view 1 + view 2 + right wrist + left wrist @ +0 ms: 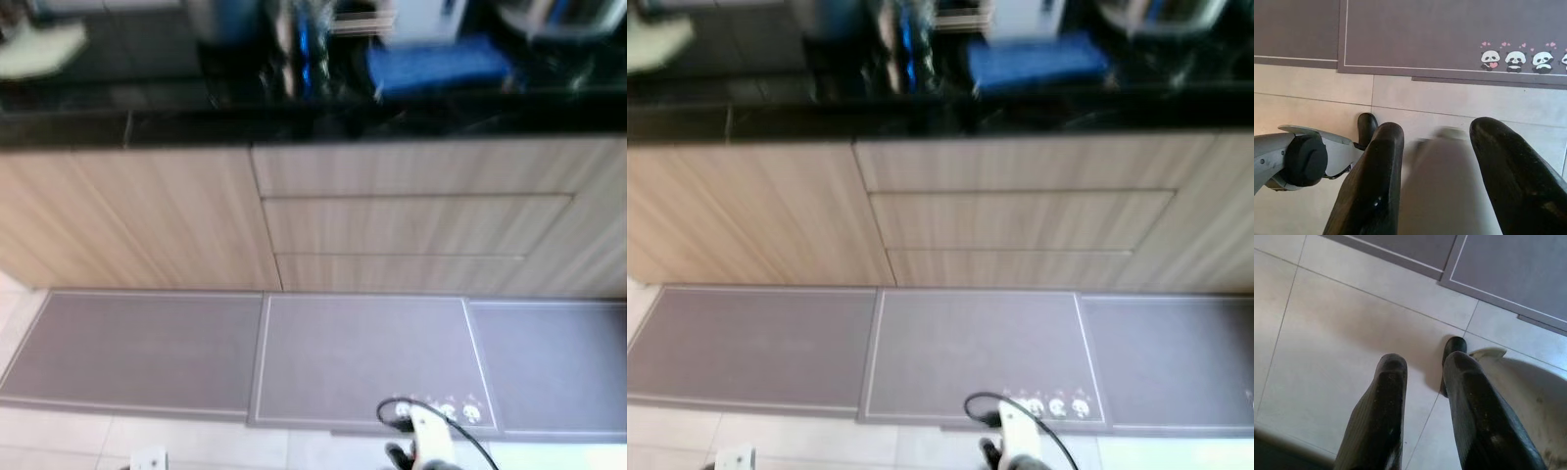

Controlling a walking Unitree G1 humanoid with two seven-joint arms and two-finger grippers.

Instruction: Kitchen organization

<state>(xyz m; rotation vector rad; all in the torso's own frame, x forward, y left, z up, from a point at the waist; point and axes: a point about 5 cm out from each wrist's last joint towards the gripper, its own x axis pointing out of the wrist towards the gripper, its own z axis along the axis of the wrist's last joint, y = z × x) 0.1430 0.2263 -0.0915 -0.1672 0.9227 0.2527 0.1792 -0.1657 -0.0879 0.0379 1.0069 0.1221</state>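
Readable text: none in any view.
Numbers, brands, labels: none legible; the head views are blurred.
Printed sign: a row of small cartoon pandas (1513, 60) with pink hearts, on the edge of the grey floor mat (1415, 34).

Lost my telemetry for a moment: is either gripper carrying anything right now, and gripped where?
Nothing is held. The left gripper and right gripper both hang open, with bare floor tiles showing between their fingers.
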